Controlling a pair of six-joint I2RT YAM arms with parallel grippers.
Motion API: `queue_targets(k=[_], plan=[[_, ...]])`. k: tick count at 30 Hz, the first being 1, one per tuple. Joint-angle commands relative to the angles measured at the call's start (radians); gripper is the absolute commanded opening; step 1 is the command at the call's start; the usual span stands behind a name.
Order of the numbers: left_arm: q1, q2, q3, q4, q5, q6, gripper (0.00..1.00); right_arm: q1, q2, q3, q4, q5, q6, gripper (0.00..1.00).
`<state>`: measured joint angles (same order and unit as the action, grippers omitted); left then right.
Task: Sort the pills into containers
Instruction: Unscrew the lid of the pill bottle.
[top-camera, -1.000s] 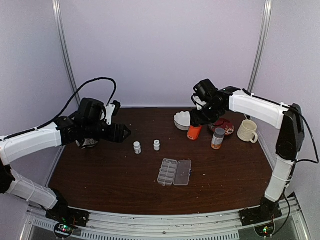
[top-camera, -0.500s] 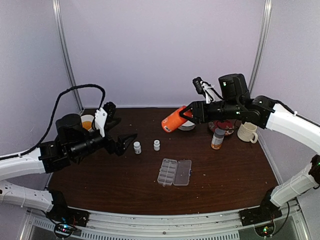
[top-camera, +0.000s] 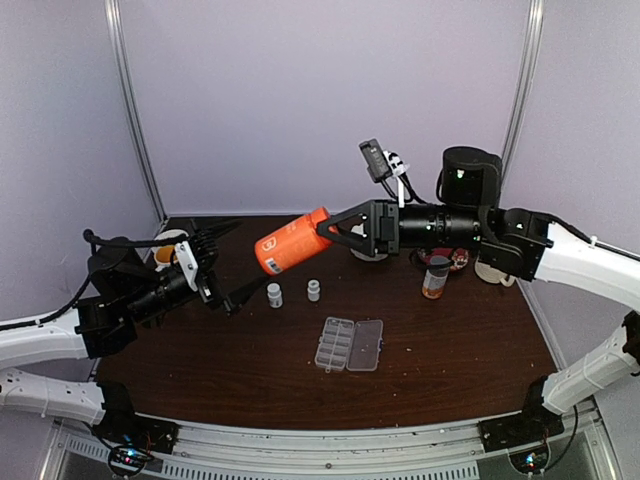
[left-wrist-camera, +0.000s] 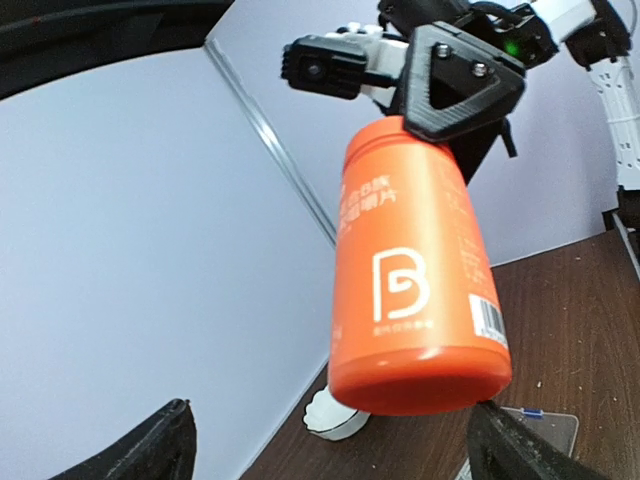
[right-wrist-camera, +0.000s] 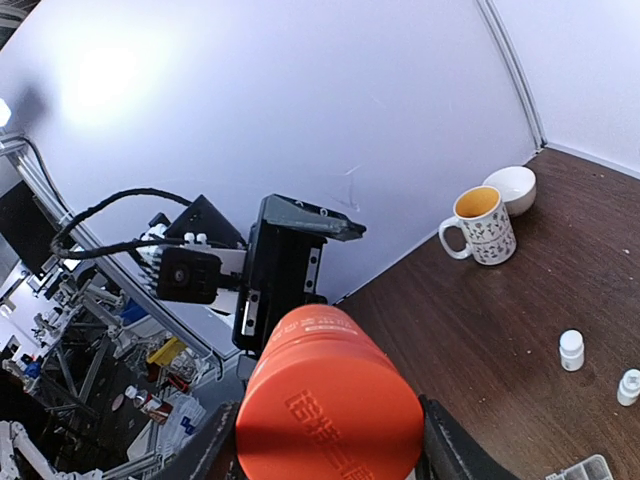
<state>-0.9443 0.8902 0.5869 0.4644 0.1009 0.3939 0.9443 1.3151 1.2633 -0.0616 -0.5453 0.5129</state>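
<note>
Bottle of smooth orange plastic (top-camera: 290, 242), gripped at its top end by right jaws.
Judged rigid, light, slick; base end is offered to wide-open, empty left jaws.

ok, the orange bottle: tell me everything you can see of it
The orange bottle is a smooth, plastic-looking cylinder with a white logo, white print and a barcode on its side. It hangs in mid-air, lying nearly level. Its top end is clamped in the right hand and its base points at the open left hand, with no contact visible there.
</note>
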Motion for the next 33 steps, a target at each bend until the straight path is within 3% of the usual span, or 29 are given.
queue_targets(k=[1,12,17,33], plan=[[-0.004,-0.020,0.014,0.045,0.183,0.122,0.97,0.027,0.016,0.010,0.121,-0.059,0.033,0.00],[-0.023,-0.053,-0.015,0.078,0.190,0.075,0.94,0.058,0.041,0.019,0.150,-0.054,0.052,0.00],[-0.025,-0.045,0.009,0.031,0.210,0.078,0.83,0.068,0.041,0.017,0.161,-0.052,0.056,0.00],[-0.026,-0.044,0.034,0.013,0.227,0.064,0.67,0.081,0.055,0.032,0.143,-0.061,0.048,0.00]])
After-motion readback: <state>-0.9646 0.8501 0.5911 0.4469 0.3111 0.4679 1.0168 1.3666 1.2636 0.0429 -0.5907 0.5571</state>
